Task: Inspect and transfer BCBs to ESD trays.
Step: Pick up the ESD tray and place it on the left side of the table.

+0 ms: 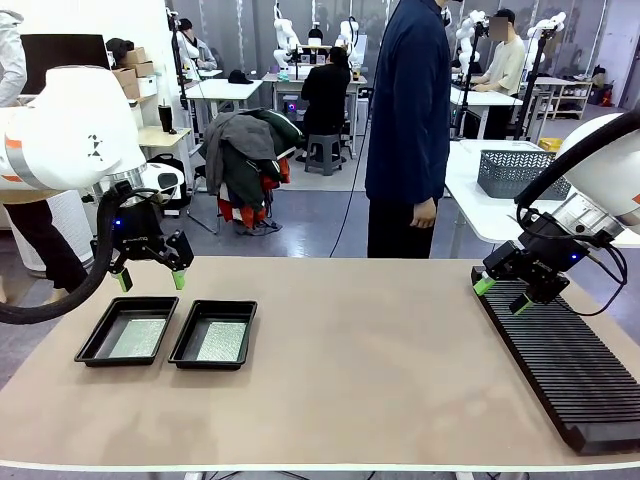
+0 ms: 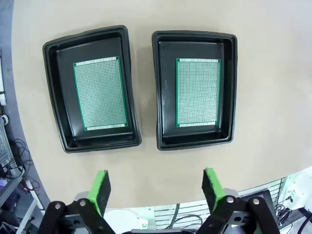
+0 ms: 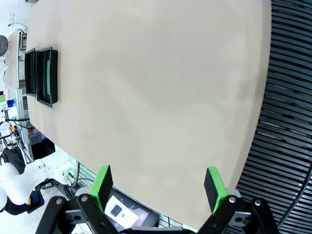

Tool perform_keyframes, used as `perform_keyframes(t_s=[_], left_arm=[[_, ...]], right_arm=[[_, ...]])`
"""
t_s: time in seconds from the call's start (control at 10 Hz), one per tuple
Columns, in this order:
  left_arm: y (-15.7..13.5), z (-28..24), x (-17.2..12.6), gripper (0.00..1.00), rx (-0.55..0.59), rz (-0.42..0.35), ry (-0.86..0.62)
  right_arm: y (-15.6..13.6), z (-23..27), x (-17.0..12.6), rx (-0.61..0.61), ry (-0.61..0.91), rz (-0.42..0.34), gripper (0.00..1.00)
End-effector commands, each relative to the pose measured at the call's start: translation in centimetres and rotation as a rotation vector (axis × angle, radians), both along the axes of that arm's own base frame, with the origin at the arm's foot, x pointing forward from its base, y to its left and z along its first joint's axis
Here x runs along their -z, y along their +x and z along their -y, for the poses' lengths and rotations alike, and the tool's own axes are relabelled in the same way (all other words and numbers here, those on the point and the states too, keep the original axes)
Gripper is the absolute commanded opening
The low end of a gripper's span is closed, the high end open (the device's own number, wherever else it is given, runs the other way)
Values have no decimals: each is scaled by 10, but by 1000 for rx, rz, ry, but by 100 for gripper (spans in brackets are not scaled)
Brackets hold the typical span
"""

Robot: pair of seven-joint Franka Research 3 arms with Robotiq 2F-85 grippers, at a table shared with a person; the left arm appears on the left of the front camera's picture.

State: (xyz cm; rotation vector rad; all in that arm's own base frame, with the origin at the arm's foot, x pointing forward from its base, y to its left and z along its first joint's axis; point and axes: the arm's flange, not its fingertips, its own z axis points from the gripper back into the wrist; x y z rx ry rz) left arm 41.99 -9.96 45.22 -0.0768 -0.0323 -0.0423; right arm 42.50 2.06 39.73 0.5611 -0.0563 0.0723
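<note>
Two black ESD trays sit side by side at the table's left: one [image 1: 92, 347] [image 2: 54, 97] and the other [image 1: 186, 345] [image 2: 234, 87]. A green PCB lies flat in each, one [image 1: 137, 338] [image 2: 100, 94] and the other [image 1: 221, 342] [image 2: 198, 92]. My left gripper [image 1: 150, 278] [image 2: 155, 191] hovers open above the trays' far edge, holding nothing. At the right, my right gripper [image 1: 502, 295] [image 3: 159, 187] hangs open and empty over the far end of the ribbed rack. In the right wrist view both trays [image 3: 47, 76] appear small at the upper left.
A long black slotted rack [image 1: 560, 360] [image 3: 287, 97] runs along the table's right side. A person in dark blue [image 1: 408, 120] stands at the far edge, hand down. A grey mesh basket [image 1: 515, 172] rests on another table behind.
</note>
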Motion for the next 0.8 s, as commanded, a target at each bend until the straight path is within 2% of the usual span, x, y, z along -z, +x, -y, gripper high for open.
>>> perform_keyframes(t_s=[0.0, 0.7], left_arm=[[0, -1, 2, 100, -3, 2, -1], [0, -1, 2, 100, -3, 2, -1]], right_arm=[[1, -2, 0, 23, -1, -3, 100], [1, -2, 0, 23, -1, -3, 100]])
